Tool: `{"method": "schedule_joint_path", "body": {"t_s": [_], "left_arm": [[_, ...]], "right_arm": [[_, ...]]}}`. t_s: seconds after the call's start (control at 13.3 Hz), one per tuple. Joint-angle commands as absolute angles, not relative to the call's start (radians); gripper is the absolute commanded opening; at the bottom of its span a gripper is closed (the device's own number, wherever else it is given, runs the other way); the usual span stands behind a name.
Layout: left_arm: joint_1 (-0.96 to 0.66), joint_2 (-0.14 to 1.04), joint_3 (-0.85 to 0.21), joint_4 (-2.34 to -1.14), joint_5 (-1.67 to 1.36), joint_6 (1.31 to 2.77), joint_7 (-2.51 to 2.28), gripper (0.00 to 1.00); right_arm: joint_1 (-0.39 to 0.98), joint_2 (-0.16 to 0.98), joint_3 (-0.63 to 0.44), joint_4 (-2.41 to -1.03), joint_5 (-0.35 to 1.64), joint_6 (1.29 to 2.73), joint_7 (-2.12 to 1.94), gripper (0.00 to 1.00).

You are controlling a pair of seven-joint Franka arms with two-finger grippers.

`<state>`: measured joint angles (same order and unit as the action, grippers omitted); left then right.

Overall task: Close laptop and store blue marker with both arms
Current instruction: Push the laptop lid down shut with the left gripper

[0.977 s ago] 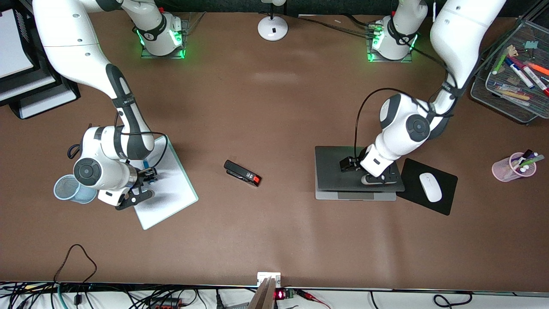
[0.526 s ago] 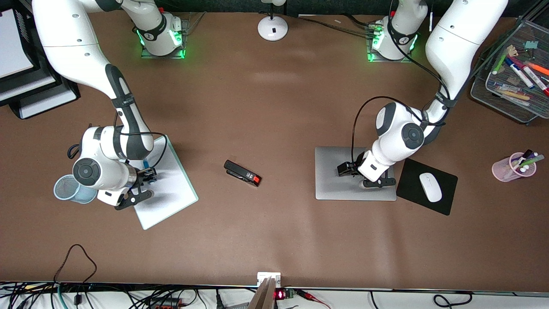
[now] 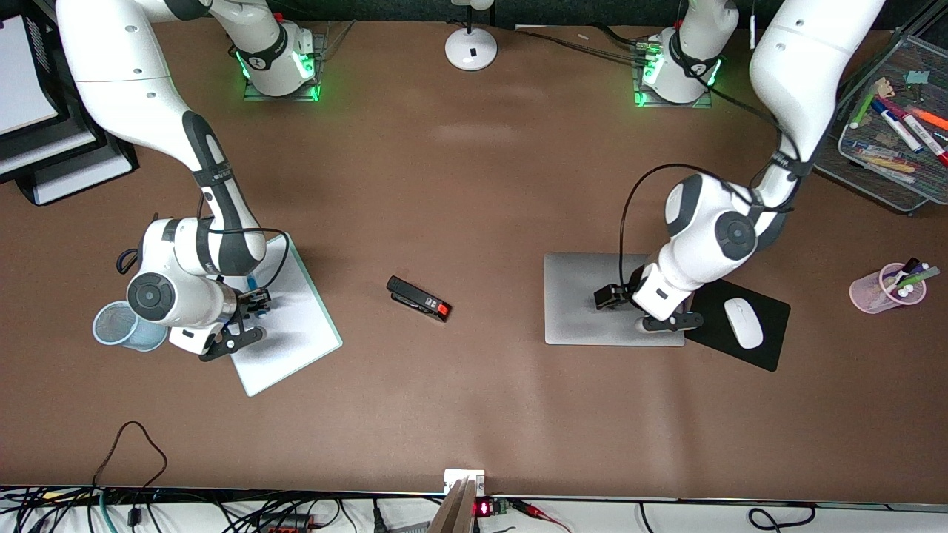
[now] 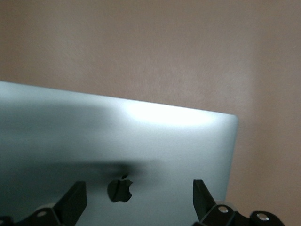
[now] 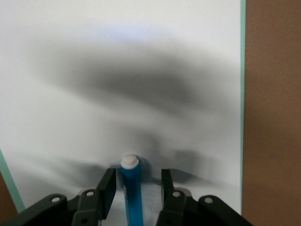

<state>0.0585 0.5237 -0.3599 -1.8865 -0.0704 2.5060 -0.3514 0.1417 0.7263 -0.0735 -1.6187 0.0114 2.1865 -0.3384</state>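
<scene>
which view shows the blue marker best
The right wrist view: the marker stands clear between the right end effector's fingers, white end visible, over the whiteboard. The front view shows only a blue sliver; the left wrist view shows none.

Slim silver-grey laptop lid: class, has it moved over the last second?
Yes. The slim silver-grey laptop lid dropped shut onto its base beside the black mouse pad.
</scene>
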Motion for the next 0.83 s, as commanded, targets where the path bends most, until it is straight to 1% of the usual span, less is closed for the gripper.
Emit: {"method": "schedule_joint_path", "body": {"t_s": [0.0, 0.23, 0.53, 0.6, 0.75], "left_arm": [[0.08, 0.427, -0.356, -1.902, -0.061, 2.43, -0.345, 1.0], [0.097, 0.358, -0.356, -1.901, 0.001, 2.353, -0.345, 1.0], [0.118, 0.279, -0.357, -1.884, 0.009, 2.255, -0.345, 1.0], [0.118, 0.261, -0.357, -1.87, 0.011, 2.214, -0.345, 1.0], [0.121, 0.245, -0.356, -1.818, 0.011, 2.113, -0.344, 1.0]], "right_arm": [[0.135, 0.726, -0.069, -1.626, 0.026, 2.197, -0.362, 0.43], [0.135, 0.726, -0.069, -1.624, 0.028, 2.197, -0.36, 0.38], [0.133, 0.726, -0.069, -1.623, 0.028, 2.2, -0.36, 0.28], [0.133, 0.727, -0.069, -1.623, 0.028, 2.2, -0.36, 0.25], [0.133, 0.729, -0.069, -1.623, 0.043, 2.2, -0.36, 0.22]]}}
